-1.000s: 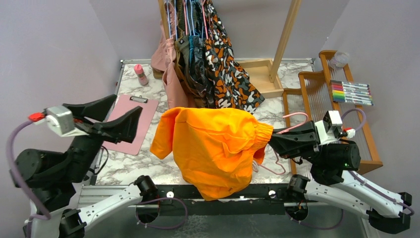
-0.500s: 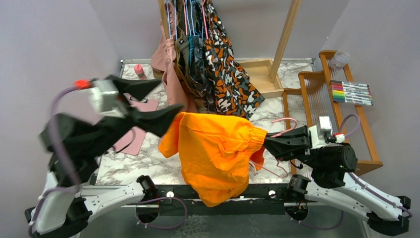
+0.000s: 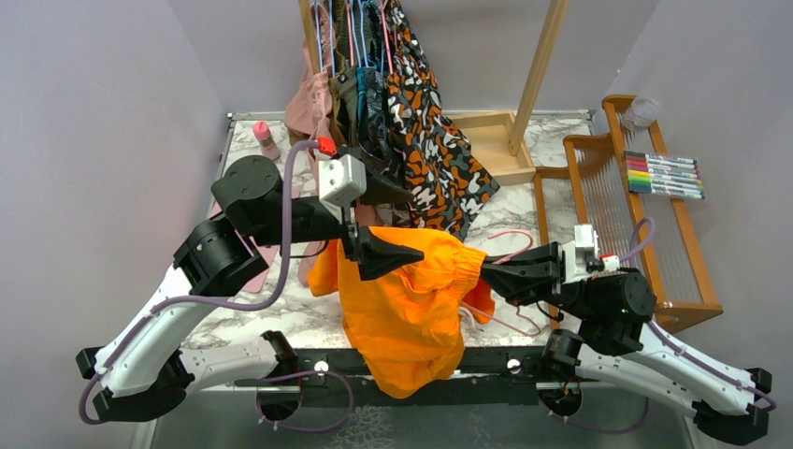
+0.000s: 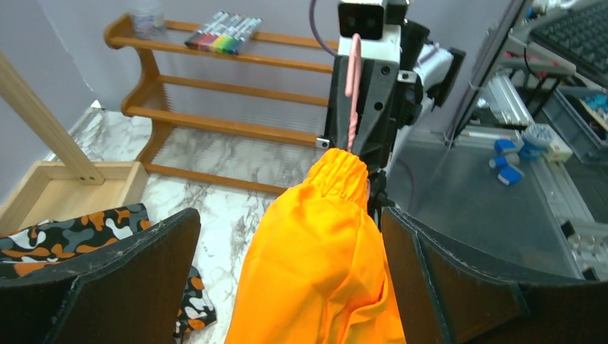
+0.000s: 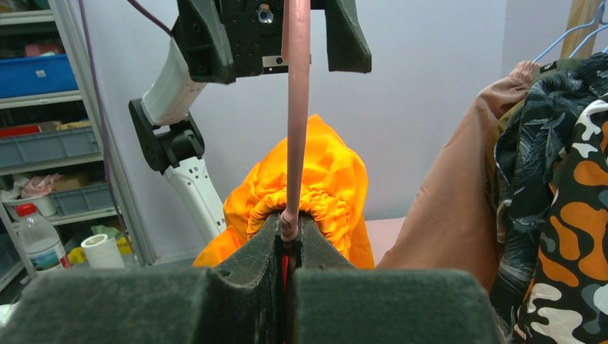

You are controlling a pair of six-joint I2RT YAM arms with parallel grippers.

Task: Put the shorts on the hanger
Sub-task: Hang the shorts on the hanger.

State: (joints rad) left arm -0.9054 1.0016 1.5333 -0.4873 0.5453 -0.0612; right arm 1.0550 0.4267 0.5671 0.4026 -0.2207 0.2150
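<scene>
Pink hanger is being gripped by closed right claw; shorts over tabletop's near edge are below wide-open empty left claw.

The left hand is black, its arm white, cable lilac.

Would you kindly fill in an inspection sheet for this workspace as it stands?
Surface: marble table, partly covered.
Job's things: orange shorts draped over pink hanger.
Clutter: pink bottle; markers on wooden rack; patterned garments hanging behind.
Grippers: right gripper jaws shut on hanger; left gripper jaws open, above shorts.
Cables: purple cable loops along left arm.
Surroundings: plain lilac walls.
</scene>
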